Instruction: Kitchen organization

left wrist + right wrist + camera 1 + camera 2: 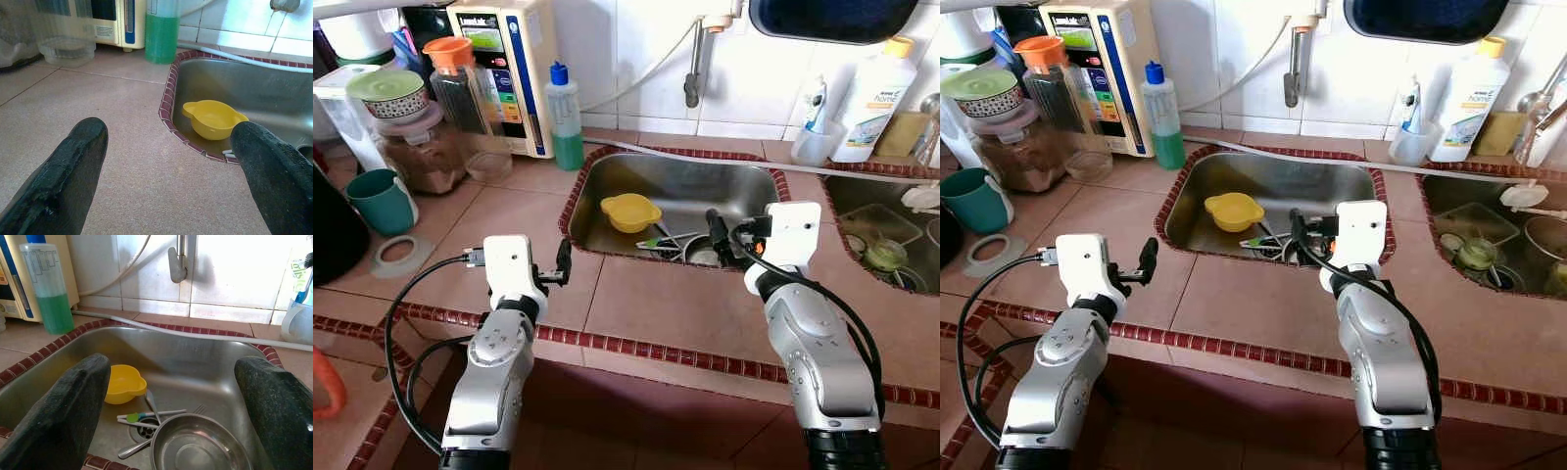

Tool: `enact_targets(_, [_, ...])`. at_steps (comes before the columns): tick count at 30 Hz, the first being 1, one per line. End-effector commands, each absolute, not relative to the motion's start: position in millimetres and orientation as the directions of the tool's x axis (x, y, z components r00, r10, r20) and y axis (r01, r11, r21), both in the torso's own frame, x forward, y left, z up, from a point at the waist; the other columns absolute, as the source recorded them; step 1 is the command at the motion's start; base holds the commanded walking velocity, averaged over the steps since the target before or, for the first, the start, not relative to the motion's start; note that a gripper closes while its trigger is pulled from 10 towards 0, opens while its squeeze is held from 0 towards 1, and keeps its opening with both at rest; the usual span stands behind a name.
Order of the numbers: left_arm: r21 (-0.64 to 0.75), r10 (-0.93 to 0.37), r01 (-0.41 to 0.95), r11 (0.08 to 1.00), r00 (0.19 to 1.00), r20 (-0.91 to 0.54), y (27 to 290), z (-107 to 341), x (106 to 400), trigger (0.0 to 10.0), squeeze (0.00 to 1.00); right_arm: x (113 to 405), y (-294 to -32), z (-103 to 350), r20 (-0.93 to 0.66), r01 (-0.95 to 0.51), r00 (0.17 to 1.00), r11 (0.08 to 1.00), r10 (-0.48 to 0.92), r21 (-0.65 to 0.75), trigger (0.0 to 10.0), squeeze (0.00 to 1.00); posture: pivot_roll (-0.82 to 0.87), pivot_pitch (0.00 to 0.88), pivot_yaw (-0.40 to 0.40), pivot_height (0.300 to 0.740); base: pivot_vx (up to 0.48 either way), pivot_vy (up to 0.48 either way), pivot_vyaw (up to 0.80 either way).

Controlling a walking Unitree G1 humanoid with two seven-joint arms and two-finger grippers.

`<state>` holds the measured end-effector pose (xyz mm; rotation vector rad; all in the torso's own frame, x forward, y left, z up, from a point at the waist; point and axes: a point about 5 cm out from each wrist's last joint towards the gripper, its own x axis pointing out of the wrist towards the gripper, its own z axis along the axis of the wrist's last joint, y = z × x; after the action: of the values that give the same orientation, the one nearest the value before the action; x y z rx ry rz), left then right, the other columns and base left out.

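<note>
Both arms reach forward, fingers spread wide. Ahead of the left gripper (168, 171), over the countertop (636, 304), sits the yellow bowl (213, 118); the right gripper (178, 416) hovers above the sink (205, 357), steel bowl (198, 445) just below.

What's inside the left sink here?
The sink holds a yellow bowl, a steel bowl, a fork, a spoon and a toothbrush. The steel bowl partly covers the drain.

A terracotta-tiled counter (675, 313) with dark red trim fills the frame's middle, white wall tiles (636, 59) along the top.
</note>
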<state>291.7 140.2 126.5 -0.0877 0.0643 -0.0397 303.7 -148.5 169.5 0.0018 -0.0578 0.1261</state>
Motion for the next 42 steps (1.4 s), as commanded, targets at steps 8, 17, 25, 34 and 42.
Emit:
enact_targets(8, [-0.085, -0.048, 0.044, 0.995, 0.998, -0.051, 140.6, 132.0, 292.8, 10.0, 0.00, 304.1, -148.7, 173.1, 0.064, -0.122, 0.991, 0.993, 0.121, 0.012, 10.0, 0.00, -0.06, 0.012, 0.055, 0.740, 0.000, 0.000, 0.00])
enact_targets(17, [-0.081, -0.050, 0.045, 0.996, 0.997, -0.056, 140.3, 131.4, 293.1, 10.0, 0.00, 304.4, -148.8, 172.9, 0.063, -0.118, 0.991, 0.993, 0.117, 0.017, 10.0, 0.00, -0.06, 0.010, 0.057, 0.740, -0.142, 0.000, 0.00])
enact_targets(25, [-0.079, -0.050, 0.045, 0.996, 0.997, -0.060, 140.4, 130.6, 293.1, 10.0, 0.00, 304.7, -149.1, 172.9, 0.063, -0.117, 0.991, 0.993, 0.116, 0.020, 10.0, 0.00, -0.06, 0.011, 0.057, 0.740, -0.277, 0.000, 0.00])
enact_targets(34, [-0.077, -0.051, 0.046, 0.996, 0.997, -0.062, 141.2, 130.5, 293.2, 10.0, 0.00, 305.0, -148.4, 173.3, 0.065, -0.114, 0.992, 0.993, 0.113, 0.023, 10.0, 0.00, -0.06, 0.012, 0.059, 0.740, -0.260, 0.000, 0.00])
enact_targets(42, [-0.077, -0.050, 0.046, 0.996, 0.997, -0.062, 141.3, 130.8, 293.4, 10.0, 0.00, 305.9, -148.6, 173.8, 0.066, -0.112, 0.992, 0.993, 0.110, 0.024, 10.0, 0.00, -0.06, 0.011, 0.059, 0.740, -0.031, 0.000, 0.00])
